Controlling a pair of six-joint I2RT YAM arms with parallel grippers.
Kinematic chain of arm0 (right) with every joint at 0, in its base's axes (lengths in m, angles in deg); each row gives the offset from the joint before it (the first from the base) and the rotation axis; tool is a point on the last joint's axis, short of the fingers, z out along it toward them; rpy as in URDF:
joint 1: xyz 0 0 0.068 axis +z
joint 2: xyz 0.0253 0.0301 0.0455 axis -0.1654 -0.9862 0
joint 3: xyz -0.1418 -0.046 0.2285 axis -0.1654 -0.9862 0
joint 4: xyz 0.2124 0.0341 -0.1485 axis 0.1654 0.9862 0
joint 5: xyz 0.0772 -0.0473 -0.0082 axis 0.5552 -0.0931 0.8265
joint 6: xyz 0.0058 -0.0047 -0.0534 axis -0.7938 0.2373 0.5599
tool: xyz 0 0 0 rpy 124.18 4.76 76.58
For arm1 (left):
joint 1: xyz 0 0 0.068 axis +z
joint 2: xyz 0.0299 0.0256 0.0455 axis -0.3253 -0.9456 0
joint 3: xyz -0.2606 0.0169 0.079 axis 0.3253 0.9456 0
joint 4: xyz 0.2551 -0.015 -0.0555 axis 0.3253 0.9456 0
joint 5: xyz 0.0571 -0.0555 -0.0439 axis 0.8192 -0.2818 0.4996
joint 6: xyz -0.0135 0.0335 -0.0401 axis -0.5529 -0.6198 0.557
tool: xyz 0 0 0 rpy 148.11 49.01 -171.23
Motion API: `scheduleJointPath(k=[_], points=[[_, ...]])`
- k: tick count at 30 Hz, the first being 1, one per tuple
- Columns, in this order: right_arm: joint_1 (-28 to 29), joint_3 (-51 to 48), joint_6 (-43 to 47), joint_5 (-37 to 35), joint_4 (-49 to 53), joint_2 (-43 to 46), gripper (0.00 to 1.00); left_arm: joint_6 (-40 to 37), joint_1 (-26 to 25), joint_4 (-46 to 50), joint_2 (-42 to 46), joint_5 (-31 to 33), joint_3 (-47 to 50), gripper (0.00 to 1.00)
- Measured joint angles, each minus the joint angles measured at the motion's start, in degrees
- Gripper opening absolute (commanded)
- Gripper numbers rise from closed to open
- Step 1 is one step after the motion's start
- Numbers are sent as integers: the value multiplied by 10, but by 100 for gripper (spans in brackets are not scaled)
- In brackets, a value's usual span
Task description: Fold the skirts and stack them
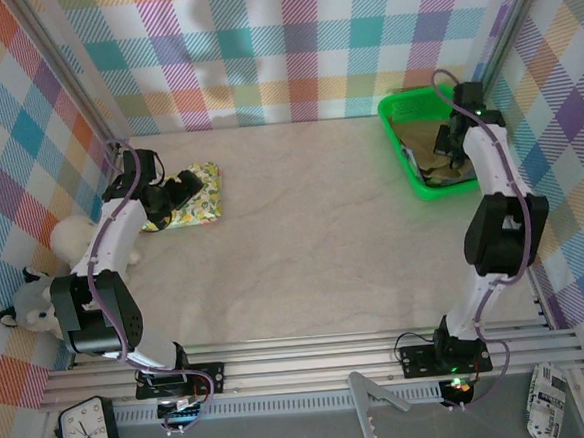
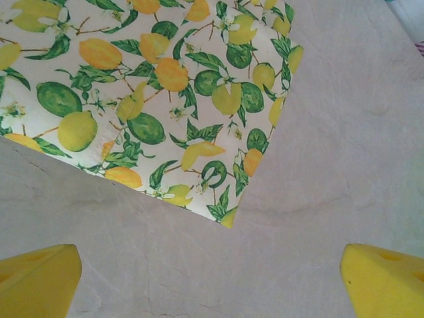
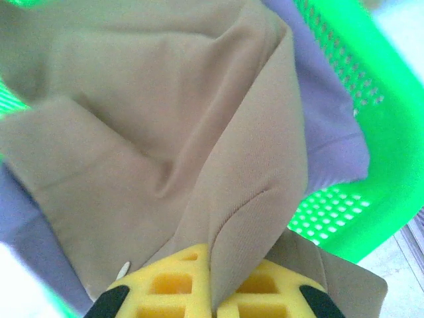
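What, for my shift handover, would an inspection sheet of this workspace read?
Surface: pale marbled table.
Job's things: lemon-print skirt folded flat at left; khaki skirt over lavender skirt in green tray.
Clutter: plush toys at left edge; clock in front.
Grippers: left gripper open above the lemon-print skirt's corner; right gripper shut on khaki skirt.
Cables: purple cables along both arms.
Surroundings: plaid walls.

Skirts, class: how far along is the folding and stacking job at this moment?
Done: the lemon-print skirt lies folded flat on the table, by the open left gripper. In hand: the right gripper is shut on the khaki skirt in the green tray. Still to do: fold and stack that one, then the lavender skirt beneath it.
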Motion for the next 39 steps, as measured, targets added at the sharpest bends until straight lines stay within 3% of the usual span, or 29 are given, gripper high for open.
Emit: scheduleJointPath(k=[8,14,22,27,31,33,35,36,37,39], points=[[32,69,-30,136,-64,75,0,0,0,-2,0,-17,1,100],[120,210,-36,200,-88,62,0,0,0,-2,0,-46,1,100],[242,436,-40,297,-100,-20,0,-1,0,-2,0,-82,0,100],[263,434,-53,358,-106,-31,0,-3,0,2,0,-88,-5,100],[257,293,-26,377,-134,3,2,-7,0,2,0,-92,-7,100],[252,172,-1,391,-154,35,23,-9,0,3,0,-95,-7,100],[240,11,27,405,-183,75,57,-16,-3,5,0,-96,-7,100],[232,-56,35,404,-195,89,67,-18,-6,7,0,-96,-7,100],[221,-130,42,395,-203,105,96,-19,-9,9,0,-95,-7,100],[202,-237,48,360,-212,127,99,-22,-19,19,0,-91,-9,100]])
